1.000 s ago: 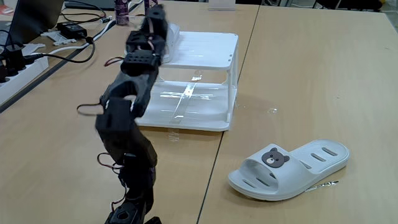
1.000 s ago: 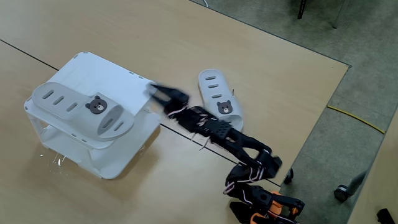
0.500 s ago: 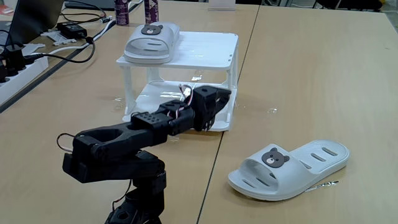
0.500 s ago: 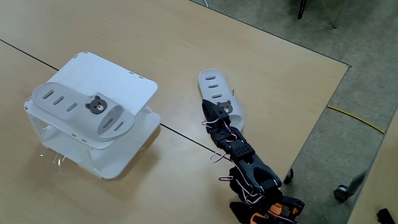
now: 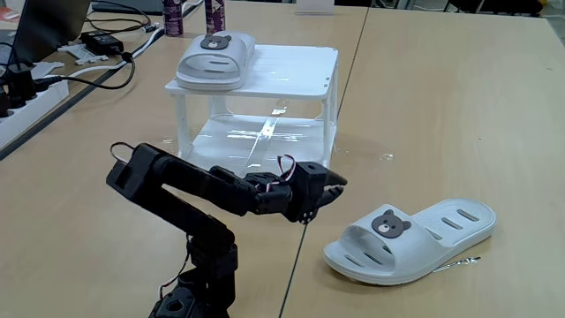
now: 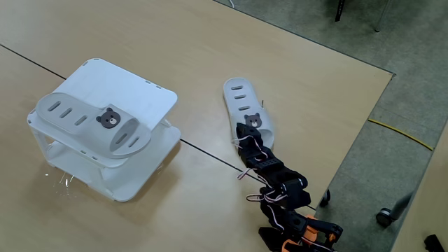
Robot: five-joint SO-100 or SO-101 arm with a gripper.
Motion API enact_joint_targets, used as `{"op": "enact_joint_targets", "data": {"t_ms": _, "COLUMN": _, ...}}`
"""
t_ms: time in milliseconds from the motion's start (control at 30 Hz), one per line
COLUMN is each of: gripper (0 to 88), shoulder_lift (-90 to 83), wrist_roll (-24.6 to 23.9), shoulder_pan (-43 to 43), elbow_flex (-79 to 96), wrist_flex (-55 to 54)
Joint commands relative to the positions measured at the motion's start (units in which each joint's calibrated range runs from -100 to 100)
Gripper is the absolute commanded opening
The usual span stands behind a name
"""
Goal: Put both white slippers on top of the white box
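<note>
Two white slippers total: one [image 5: 214,58] sits on the white box [image 5: 291,71], the other [image 5: 410,240] lies on the surface [image 5: 441,115] beside it. Tool [image 5: 334,187] hovers near that second slipper, can't tell if its jaws are apart or together.

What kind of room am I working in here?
Probably an office or lab: wide wooden desks pushed together, a power strip with cables beside a laptop, and grey carpet with a yellow cable.

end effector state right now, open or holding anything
End effector: can't tell if the jaws are open or shut, but it's holding nothing, beside the slipper on the table.
</note>
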Motion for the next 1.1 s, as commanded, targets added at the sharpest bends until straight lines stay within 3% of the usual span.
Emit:
{"op": "enact_joint_targets", "data": {"t_ms": 0, "gripper": 0.8, "shoulder_lift": 1.49, "wrist_roll": 0.42, "shoulder_pan": 0.44, "elbow_flex": 0.6, "wrist_flex": -1.22}}
{"op": "enact_joint_targets", "data": {"t_ms": 367, "gripper": 0.8, "shoulder_lift": 9.49, "wrist_roll": 0.42, "shoulder_pan": 8.66, "elbow_flex": 0.05, "wrist_flex": -2.17}}
{"op": "enact_joint_targets", "data": {"t_ms": 567, "gripper": 1.5, "shoulder_lift": 15.38, "wrist_roll": 0.42, "shoulder_pan": 8.99, "elbow_flex": 0.69, "wrist_flex": -14.68}}
{"op": "enact_joint_targets", "data": {"t_ms": 633, "gripper": 5.8, "shoulder_lift": 15.38, "wrist_roll": 0.42, "shoulder_pan": 8.83, "elbow_flex": 0.69, "wrist_flex": -16.15}}
{"op": "enact_joint_targets", "data": {"t_ms": 700, "gripper": 18.0, "shoulder_lift": 15.46, "wrist_roll": 0.42, "shoulder_pan": 8.66, "elbow_flex": 0.78, "wrist_flex": -17.79}}
{"op": "enact_joint_targets", "data": {"t_ms": 767, "gripper": 23.2, "shoulder_lift": 15.55, "wrist_roll": 0.42, "shoulder_pan": 8.66, "elbow_flex": 0.78, "wrist_flex": -17.96}}
{"op": "enact_joint_targets", "data": {"t_ms": 1067, "gripper": 25.5, "shoulder_lift": 15.88, "wrist_roll": 0.42, "shoulder_pan": 9.07, "elbow_flex": 0.23, "wrist_flex": -17.96}}
